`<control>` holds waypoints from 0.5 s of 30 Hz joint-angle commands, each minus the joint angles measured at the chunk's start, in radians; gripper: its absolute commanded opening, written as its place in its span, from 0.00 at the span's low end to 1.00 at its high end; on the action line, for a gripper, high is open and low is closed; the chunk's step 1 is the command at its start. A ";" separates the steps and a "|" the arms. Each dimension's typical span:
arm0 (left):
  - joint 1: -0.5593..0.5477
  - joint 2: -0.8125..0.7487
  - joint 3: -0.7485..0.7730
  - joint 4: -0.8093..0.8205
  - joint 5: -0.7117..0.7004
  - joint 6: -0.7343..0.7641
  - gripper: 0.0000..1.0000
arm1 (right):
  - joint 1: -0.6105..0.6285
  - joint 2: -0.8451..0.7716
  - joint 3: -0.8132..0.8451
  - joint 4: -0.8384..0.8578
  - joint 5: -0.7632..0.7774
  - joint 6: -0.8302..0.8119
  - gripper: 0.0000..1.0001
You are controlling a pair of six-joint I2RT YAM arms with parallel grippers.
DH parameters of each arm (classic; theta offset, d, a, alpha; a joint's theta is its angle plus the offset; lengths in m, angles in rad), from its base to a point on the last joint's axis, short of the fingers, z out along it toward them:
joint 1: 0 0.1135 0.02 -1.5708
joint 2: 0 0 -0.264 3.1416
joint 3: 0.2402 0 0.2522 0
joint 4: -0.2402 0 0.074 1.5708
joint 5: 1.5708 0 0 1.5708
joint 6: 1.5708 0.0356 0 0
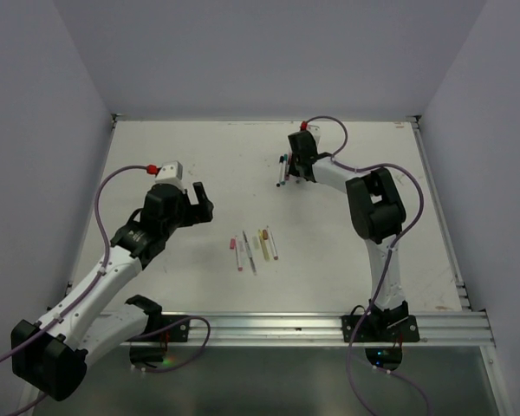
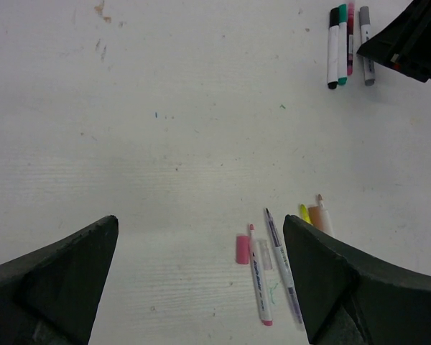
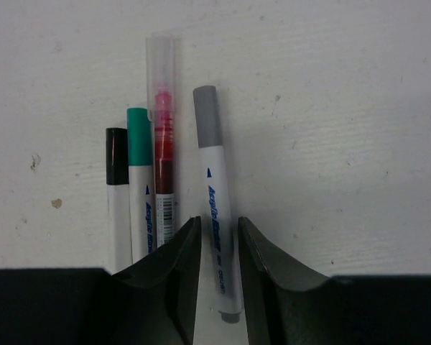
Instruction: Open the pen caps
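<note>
Right claw [image 3: 219,224]: straddles grey pen [image 3: 214,187] barrel, pinch unclear
Left claw [image 2: 200,224]: spread, empty
Grey cap [image 3: 205,115]: clamp barrel first, pull straight

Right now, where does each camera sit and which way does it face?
Top external: above, behind the bases, looking down at table; both arms show.
Left wrist: above table, looking down at loose pens; left tool fingers.
Right wrist: low, facing four capped pens; right tool straddles one.
Shared: both wrists see those four pens.

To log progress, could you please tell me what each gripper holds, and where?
Left gripper: nothing. Right gripper flanks the grey-capped pen at its barrel; clamping cannot be told.
</note>
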 commanded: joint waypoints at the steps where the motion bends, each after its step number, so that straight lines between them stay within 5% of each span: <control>1: -0.001 0.003 -0.006 0.029 0.008 0.029 1.00 | -0.016 -0.012 -0.017 -0.014 0.003 -0.009 0.30; 4: -0.001 0.000 -0.011 0.032 0.026 0.028 1.00 | -0.018 -0.032 -0.066 -0.001 0.006 -0.022 0.27; 10: -0.001 -0.006 -0.025 0.058 0.103 0.005 1.00 | -0.018 -0.102 -0.197 -0.024 -0.007 -0.026 0.05; 15: -0.003 0.006 -0.042 0.112 0.228 -0.043 1.00 | -0.004 -0.328 -0.469 0.101 -0.069 -0.029 0.00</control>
